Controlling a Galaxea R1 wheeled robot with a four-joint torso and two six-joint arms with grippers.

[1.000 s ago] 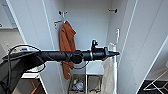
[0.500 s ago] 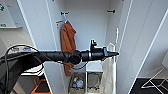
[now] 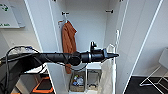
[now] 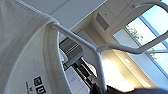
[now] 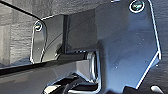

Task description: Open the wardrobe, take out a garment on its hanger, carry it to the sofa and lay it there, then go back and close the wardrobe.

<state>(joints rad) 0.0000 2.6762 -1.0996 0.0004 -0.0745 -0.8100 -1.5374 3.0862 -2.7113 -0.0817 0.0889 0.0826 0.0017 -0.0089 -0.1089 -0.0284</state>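
Observation:
The white wardrobe [image 3: 86, 22] stands open in the head view. My left arm reaches across its opening from the left. Its gripper [image 3: 114, 55] is shut on the white hanger [image 3: 111, 46], near the right-hand door [image 3: 130, 37]. The white garment [image 3: 107, 75] hangs from it, below the gripper. In the left wrist view the hanger [image 4: 117, 47] and the shirt's collar [image 4: 22, 50] show close up, with the hanger's stem running into the dark gripper [image 4: 105, 89]. The sofa is hidden from me.
An orange hooded garment [image 3: 68, 40] hangs at the left inside the wardrobe. Small boxes [image 3: 78, 81] sit on the wardrobe's floor. A white wire-legged chair [image 3: 160, 72] stands at the right, and an orange-edged object [image 3: 45, 86] lies at the lower left.
The whole head picture has shifted slightly. My left arm has moved a short way with the hanger and shirt, at about the same height.

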